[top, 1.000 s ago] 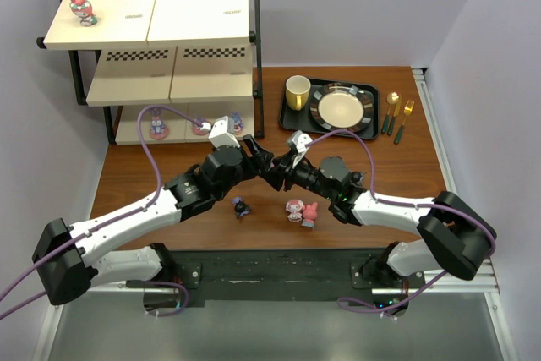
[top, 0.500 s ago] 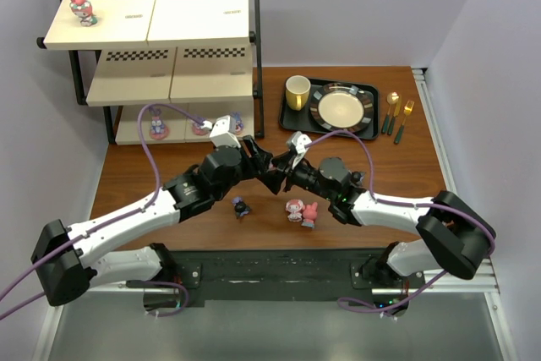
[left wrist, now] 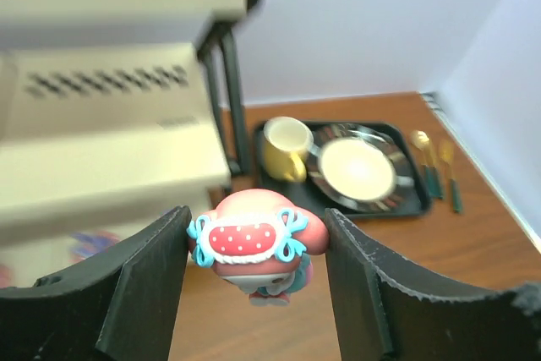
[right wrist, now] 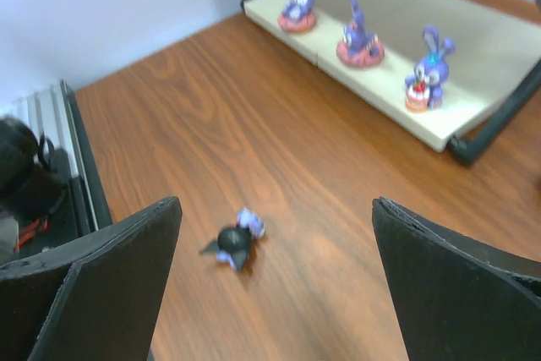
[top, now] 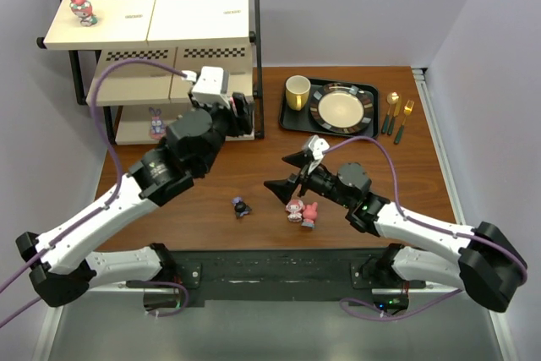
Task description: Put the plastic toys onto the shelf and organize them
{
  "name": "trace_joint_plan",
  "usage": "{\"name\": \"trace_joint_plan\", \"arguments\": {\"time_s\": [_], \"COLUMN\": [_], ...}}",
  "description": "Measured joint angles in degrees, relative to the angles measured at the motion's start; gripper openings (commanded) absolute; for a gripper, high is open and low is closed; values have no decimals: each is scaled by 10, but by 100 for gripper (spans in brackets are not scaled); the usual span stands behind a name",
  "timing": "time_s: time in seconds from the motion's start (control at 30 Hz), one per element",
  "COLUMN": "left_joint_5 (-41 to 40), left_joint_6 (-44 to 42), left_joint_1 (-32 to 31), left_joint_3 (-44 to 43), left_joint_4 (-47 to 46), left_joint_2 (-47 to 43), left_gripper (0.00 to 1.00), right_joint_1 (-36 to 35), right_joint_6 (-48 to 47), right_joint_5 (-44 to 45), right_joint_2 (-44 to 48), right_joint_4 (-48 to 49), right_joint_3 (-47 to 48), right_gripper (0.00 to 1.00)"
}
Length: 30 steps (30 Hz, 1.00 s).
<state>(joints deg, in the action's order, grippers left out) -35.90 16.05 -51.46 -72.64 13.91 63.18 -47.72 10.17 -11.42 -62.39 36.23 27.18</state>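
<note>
Fingers (left wrist: 144, 285) of the left gripper (left wrist: 258, 219) pinch a pink bunny-eared toy (left wrist: 252, 244) beside the right end of the shelf (left wrist: 101, 158), while the right gripper (right wrist: 275, 209), nearer and rightward, hangs spread wide above the table (right wrist: 169, 124), a dark toy (right wrist: 232, 244) lying loose just left of its tips.

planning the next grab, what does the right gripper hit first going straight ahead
probably nothing on the table; it would pass above the small dark toy, just left of centre ahead of the right gripper; depth is unclear
</note>
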Motion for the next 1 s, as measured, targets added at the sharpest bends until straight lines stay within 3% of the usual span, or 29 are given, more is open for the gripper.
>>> {"name": "trace_joint_plan", "arguments": {"time_s": [0.17,0.57,0.7,1.0], "left_joint_5": [-27,8,45,184], "left_joint_6": [-98,-236,-253,-240], "left_joint_1": [35,216,298,473], "left_joint_3": [-144,-389,-433,-437], "left_joint_4": [52,110,107,99], "left_joint_2": [48,161,183,231], "left_gripper": [7,9,8,8], "right_joint_1": [0,0,0,0], "right_joint_6": [-2,3,3,-3], "right_joint_5": [3,-7,-19,-47], "right_joint_2": [36,49,35,16], "right_joint_4": [-58,-118,-119,-129], "right_joint_3": [-19,-21,-21,-20], "right_gripper": [98,99,98,99]}}
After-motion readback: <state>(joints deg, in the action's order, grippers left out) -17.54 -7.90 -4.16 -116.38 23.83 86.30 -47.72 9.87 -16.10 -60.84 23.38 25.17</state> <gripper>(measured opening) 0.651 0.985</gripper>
